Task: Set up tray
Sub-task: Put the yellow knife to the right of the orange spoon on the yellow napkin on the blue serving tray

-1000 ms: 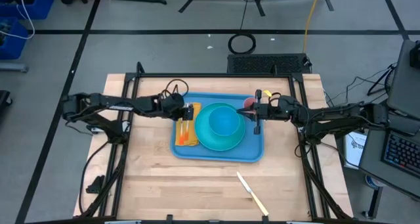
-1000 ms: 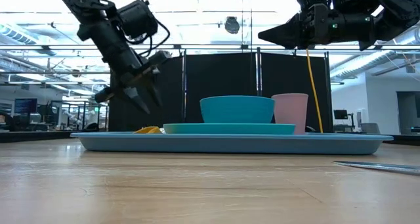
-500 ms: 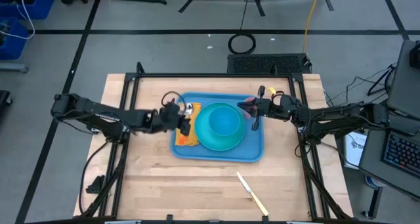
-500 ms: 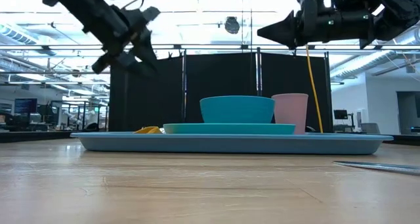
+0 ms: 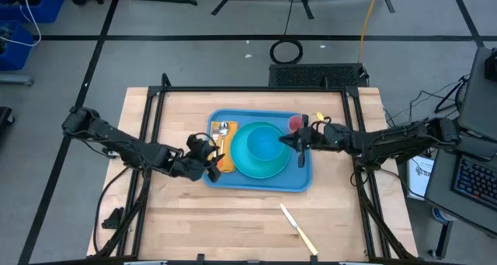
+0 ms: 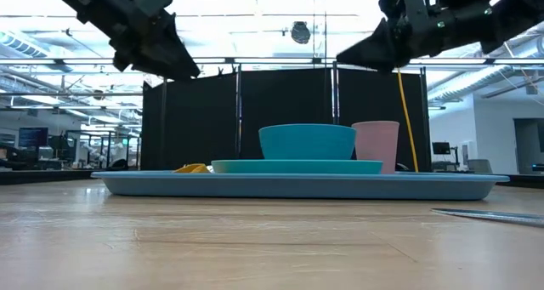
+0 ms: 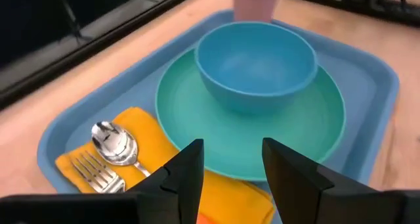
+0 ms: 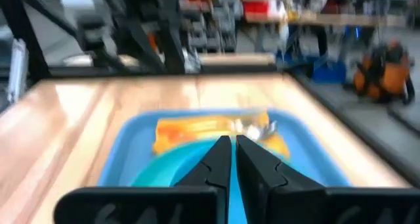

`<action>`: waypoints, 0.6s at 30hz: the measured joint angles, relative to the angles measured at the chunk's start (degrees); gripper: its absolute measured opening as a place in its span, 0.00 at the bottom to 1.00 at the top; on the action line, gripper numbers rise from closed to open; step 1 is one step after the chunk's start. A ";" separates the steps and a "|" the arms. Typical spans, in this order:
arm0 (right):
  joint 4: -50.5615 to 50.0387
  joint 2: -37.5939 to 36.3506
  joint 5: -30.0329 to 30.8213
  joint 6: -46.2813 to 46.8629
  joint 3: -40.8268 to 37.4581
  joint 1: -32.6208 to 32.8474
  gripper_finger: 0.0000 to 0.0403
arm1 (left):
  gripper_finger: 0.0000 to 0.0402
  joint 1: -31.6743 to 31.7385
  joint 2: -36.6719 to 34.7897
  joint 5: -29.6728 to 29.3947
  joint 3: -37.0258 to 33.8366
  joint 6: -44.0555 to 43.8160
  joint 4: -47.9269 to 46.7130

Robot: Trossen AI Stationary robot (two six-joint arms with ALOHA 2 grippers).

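Overhead, the tray (image 5: 260, 182) lies mid-bench (image 5: 194, 218), with the left gripper (image 5: 211, 159) at its left edge and the right gripper (image 5: 292, 141) over its right part; this view also shows one knife (image 5: 298, 229) lying on the bare wood, well apart from both sets of fingers. From bench height the tray (image 6: 297, 184) is a thin blue slab, and both grippers hang above it, clear of everything, the left gripper (image 6: 174, 62) high over its left end and the right gripper (image 6: 361, 56) above the cup (image 6: 376, 145); this view hides the spoon and fork but shows the bowl (image 6: 307, 142) standing on the plate (image 6: 297, 166). The left wrist view gives the contents best: the tray (image 7: 62, 129) holds one teal plate (image 7: 177, 106), one blue bowl (image 7: 256, 63) on that plate, one pink cup (image 7: 254, 4) beyond the bowl, and one orange napkin (image 7: 154, 145) carrying one spoon (image 7: 113, 142) and one fork (image 7: 95, 173). Its own fingers (image 7: 190, 171) stand parted, empty, with the plate's near rim showing through the gap and the napkin just beside the one finger. The right wrist view shows its fingers (image 8: 216, 159) pressed nearly together, holding nothing, pointing across the tray (image 8: 131, 142) toward the napkin (image 8: 203, 130) at the far side.
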 joint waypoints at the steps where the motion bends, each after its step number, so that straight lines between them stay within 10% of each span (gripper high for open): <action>1: -1.81 0.11 1.91 1.13 0.35 1.23 0.04 | 0.40 -0.42 0.00 -0.11 0.00 1.29 0.09; 11: -16.44 0.27 20.96 7.15 4.99 15.16 0.16 | 0.40 -2.58 0.00 -0.27 -6.27 4.56 9.25; 18: -33.94 0.27 22.20 21.45 11.63 23.22 0.29 | 0.40 -3.03 0.02 -0.52 -9.94 4.96 17.55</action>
